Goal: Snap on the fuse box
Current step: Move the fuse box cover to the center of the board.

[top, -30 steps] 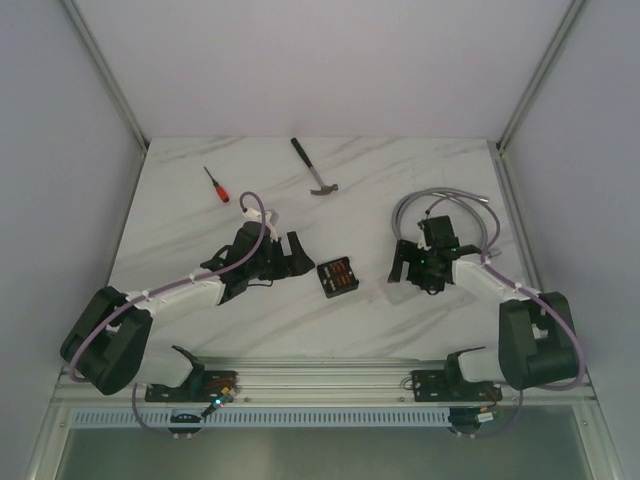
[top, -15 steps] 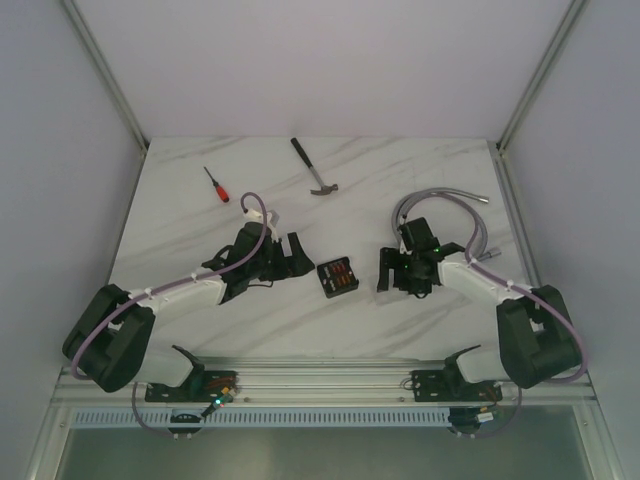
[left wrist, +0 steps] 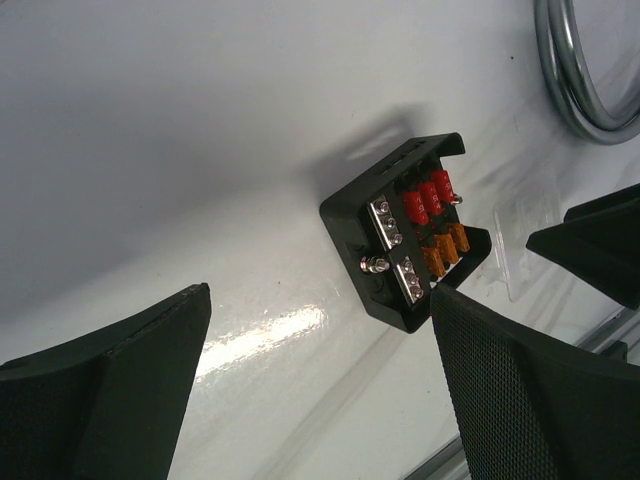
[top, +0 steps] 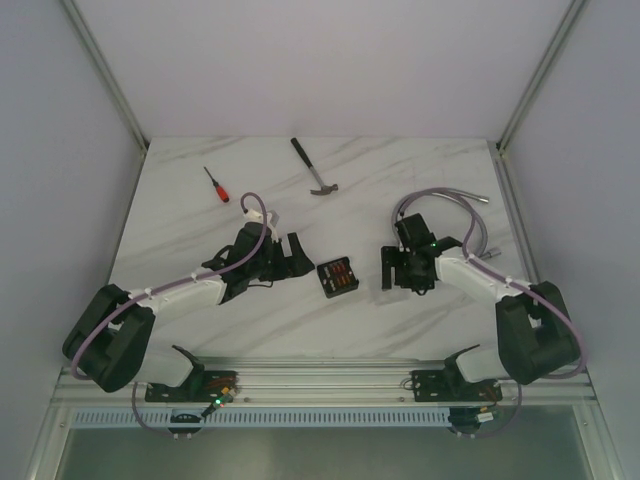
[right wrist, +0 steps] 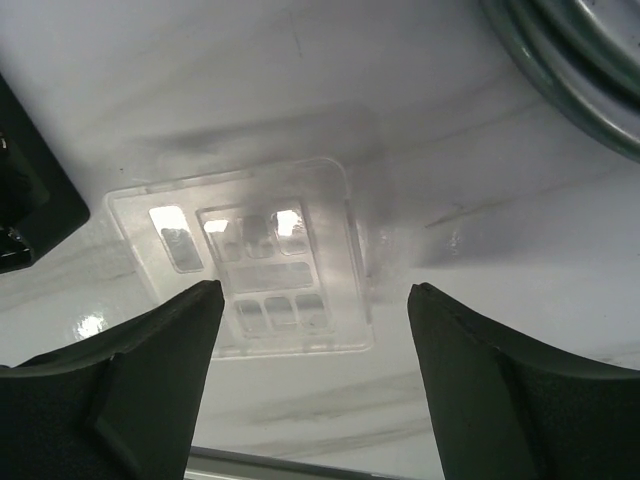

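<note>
1. Fuse box [left wrist: 405, 245]: set on the worktop [top: 200, 210] between the two arms, its top uncovered, with red and orange fuses exposed. The snap-on step is judged not yet done.
2. Clear cover [right wrist: 250, 255]: laid flat on the worktop just to the right of the box, not touching it, and presumably placed there for pick-up.
3. Right end effector [right wrist: 310, 330]: held low over the cover, fingers open but their gap narrower than it. Nothing is gripped, and contact cannot be confirmed.
4. Left end effector [left wrist: 320, 380]: spread wide and empty, aimed at the box from its left, likely positioned to steady it.
</note>
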Available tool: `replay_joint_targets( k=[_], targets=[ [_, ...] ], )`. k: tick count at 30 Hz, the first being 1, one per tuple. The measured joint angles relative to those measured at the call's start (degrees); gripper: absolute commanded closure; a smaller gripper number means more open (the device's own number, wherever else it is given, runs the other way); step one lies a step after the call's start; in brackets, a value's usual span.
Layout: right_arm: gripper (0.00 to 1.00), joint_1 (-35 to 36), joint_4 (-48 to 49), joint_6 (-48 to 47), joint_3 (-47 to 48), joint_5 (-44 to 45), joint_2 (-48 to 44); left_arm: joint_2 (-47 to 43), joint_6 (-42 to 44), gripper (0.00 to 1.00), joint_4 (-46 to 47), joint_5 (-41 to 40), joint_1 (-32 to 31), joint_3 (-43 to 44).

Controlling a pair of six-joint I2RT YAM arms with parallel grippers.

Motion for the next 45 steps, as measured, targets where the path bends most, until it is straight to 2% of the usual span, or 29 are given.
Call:
replay_joint_targets(
  k=[11, 17, 22, 29, 45],
  targets=[
    [0.23, 1.3, 1.5, -0.9, 0.3, -2.9, 1.2, 0.0, 0.0, 0.00, -0.2, 0.0, 0.0, 0.0],
    [0.08, 2.4, 0.2, -0.6, 1.0, -2.3, 1.1, 0.0, 0.0, 0.00, -0.2, 0.0, 0.0, 0.0],
    [0.00, 4.7, -1.3, -0.4, 2.6, -0.1, 1.1, 0.0, 0.0, 0.00, -0.2, 0.0, 0.0, 0.0],
    [0.00, 8.4, -1.5, -0.4, 5.0, 3.5, 3.3, 0.0, 0.0, 0.00, -0.2, 0.0, 0.0, 0.0],
    [0.00, 10.3, -2.4, 0.0, 6.5, 8.4, 6.1, 0.0, 0.0, 0.00, -0.2, 0.0, 0.0, 0.0]
  ],
)
